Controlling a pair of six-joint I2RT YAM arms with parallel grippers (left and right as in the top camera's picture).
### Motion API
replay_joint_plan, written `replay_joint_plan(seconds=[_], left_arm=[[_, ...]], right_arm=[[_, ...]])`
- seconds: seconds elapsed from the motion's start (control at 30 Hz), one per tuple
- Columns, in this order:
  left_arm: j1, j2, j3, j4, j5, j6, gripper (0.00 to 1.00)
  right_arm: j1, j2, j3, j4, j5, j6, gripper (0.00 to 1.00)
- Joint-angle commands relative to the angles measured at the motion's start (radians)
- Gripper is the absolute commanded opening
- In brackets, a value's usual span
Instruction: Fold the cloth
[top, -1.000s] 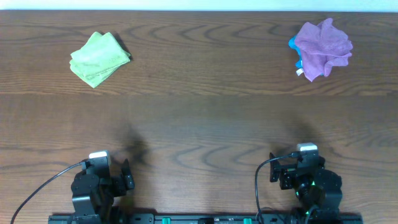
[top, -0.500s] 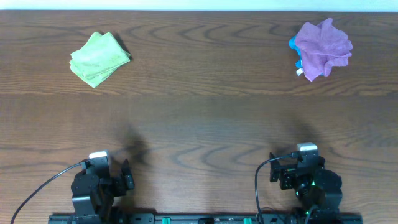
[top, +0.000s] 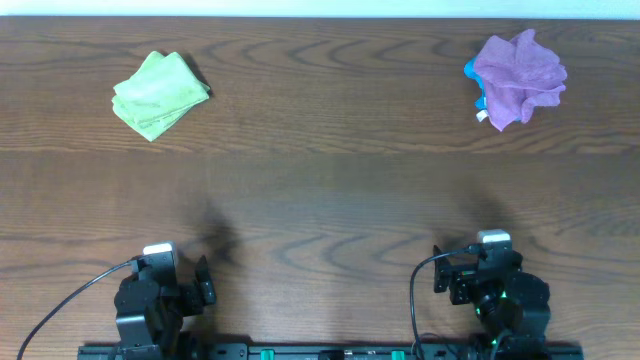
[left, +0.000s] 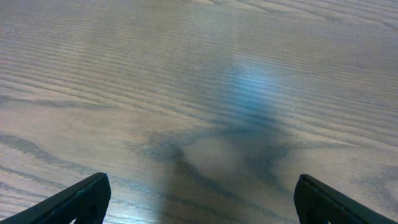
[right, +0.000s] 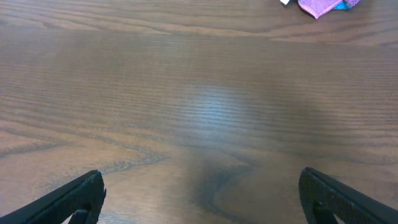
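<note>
L gripper (left: 200, 202) and R gripper (right: 200, 198) both released, jaws wide, low over bare tabletop (top: 330, 180). The only lilac cloth (top: 520, 68) in view lies bunched on a blue cloth (top: 470, 72), far fwd and slightly right of R gripper, well right of L. R arm is nearer, so I judge R reaches. No long axis: crumpled. R wrist cam catches its near edge only, L wrist cam wood only, overhead the whole heap.

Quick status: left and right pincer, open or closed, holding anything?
Left pincer: open, holding nothing.
Right pincer: open, holding nothing.
</note>
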Motion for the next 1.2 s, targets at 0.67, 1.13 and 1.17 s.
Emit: replay_joint_plan(seconds=[0.67, 1.13, 1.17], left_arm=[[-0.004, -0.009, -0.018, -0.050, -0.037, 0.026, 0.96], [-0.004, -0.009, -0.019, -0.050, -0.037, 0.026, 0.96], [-0.004, -0.009, -0.019, -0.050, -0.037, 0.026, 0.95]], right_arm=[[-0.009, -0.008, -0.014, -0.004, 0.059, -0.040, 0.99], [-0.111, 0.568, 0.435, 0.023, 0.105, 0.098, 0.99], [-0.119, 0.631, 0.492, 0.019, 0.109, 0.098, 0.99]])
